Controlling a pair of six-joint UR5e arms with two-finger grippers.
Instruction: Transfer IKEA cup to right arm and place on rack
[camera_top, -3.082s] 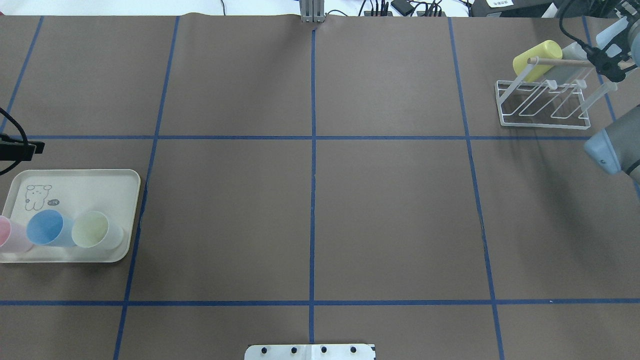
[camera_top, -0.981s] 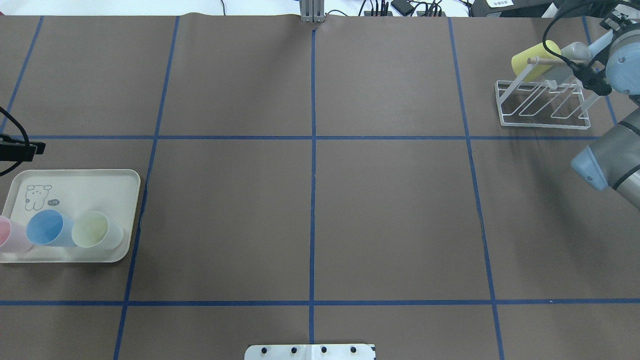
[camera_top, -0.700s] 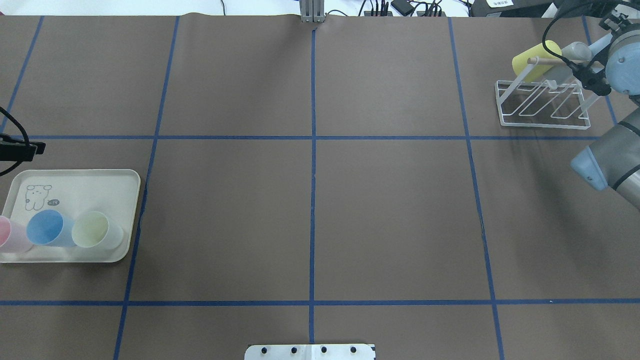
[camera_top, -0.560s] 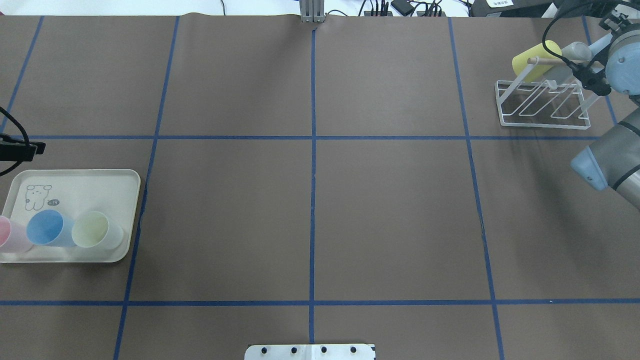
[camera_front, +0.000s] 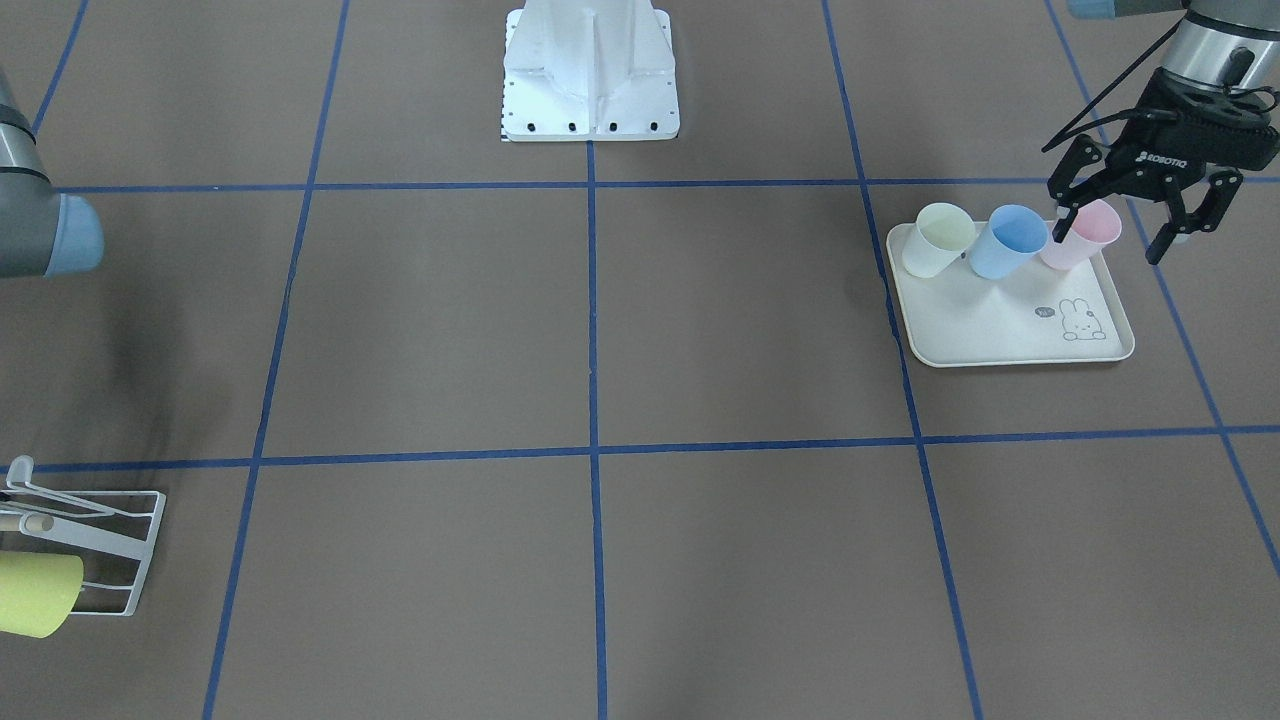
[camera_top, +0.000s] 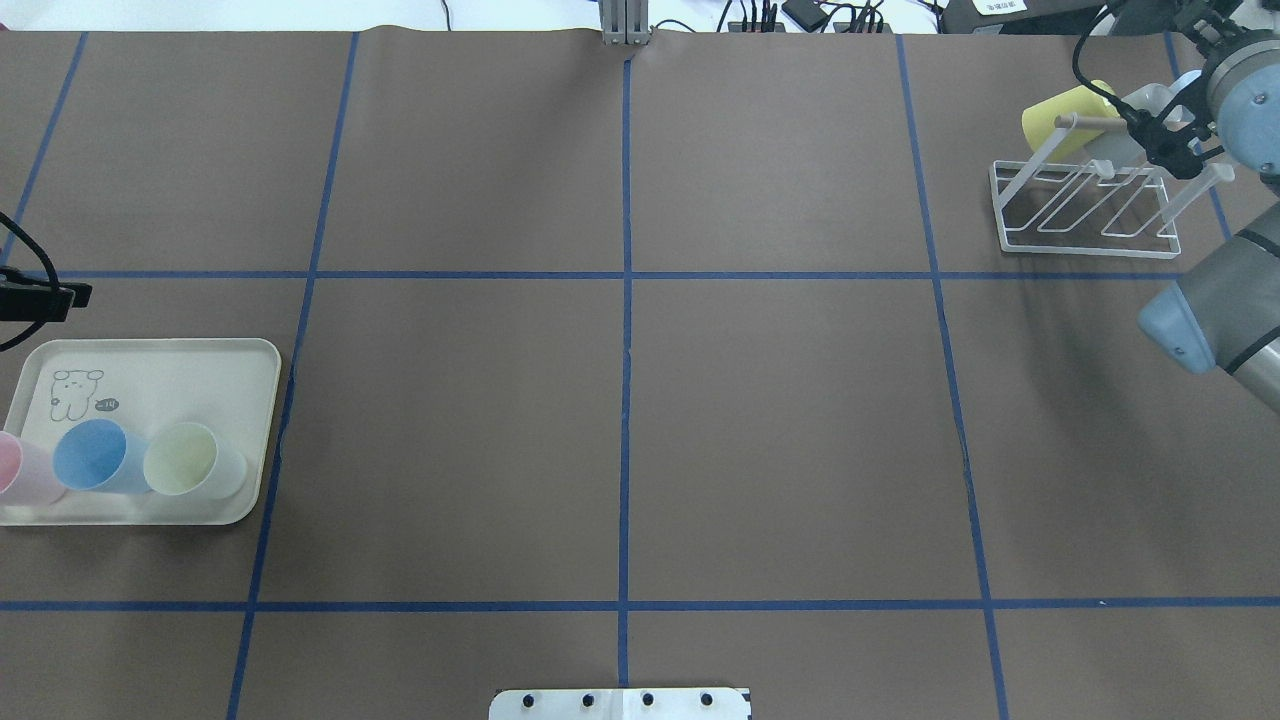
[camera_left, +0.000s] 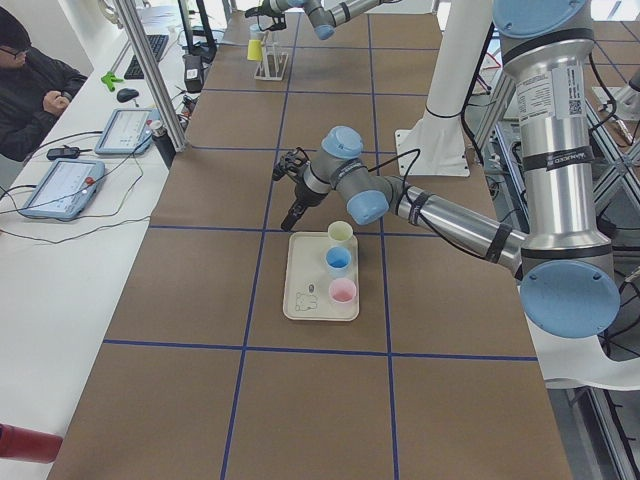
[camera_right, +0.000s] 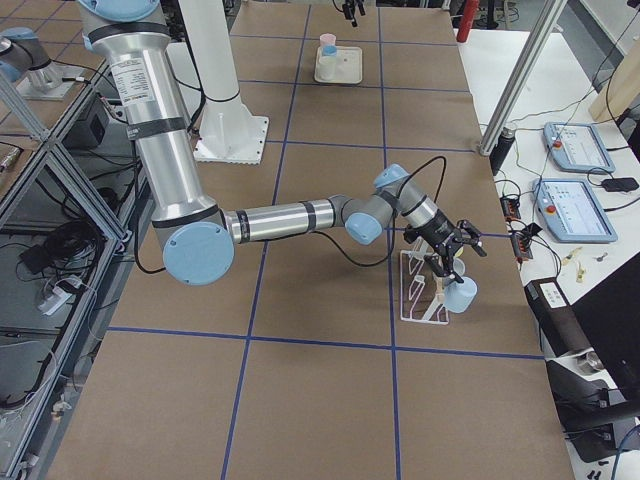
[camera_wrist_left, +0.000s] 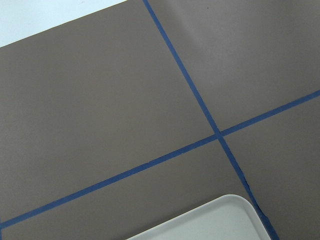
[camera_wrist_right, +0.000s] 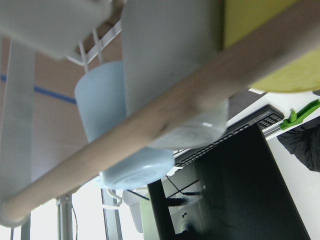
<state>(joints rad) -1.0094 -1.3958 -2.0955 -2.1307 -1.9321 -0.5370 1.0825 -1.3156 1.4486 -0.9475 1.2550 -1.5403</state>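
Note:
Three IKEA cups stand on the cream tray (camera_front: 1000, 330): pale yellow (camera_front: 938, 238), blue (camera_front: 1005, 242) and pink (camera_front: 1082, 237). My left gripper (camera_front: 1110, 240) hangs open above the tray's edge near the pink cup, holding nothing. At the table's other end, the white wire rack (camera_top: 1090, 252) carries a yellow cup (camera_top: 1065, 115) and, in the right wrist view, a grey cup (camera_wrist_right: 170, 60) and a pale blue cup (camera_wrist_right: 107, 112) behind its wooden rod (camera_wrist_right: 150, 125). My right gripper (camera_top: 1165, 140) hovers over the rack's right part with its fingers spread, gripping nothing.
Blue tape lines divide the brown table cover into squares. The robot's white base plate (camera_front: 590, 70) sits at the middle of the near edge. A person sits at a side bench with tablets (camera_left: 65, 185) beyond the table's far edge.
The right wrist has swung over the rack and, in the last half second, shifted slightly toward the table's middle. The left gripper and the tray's cups have not moved.

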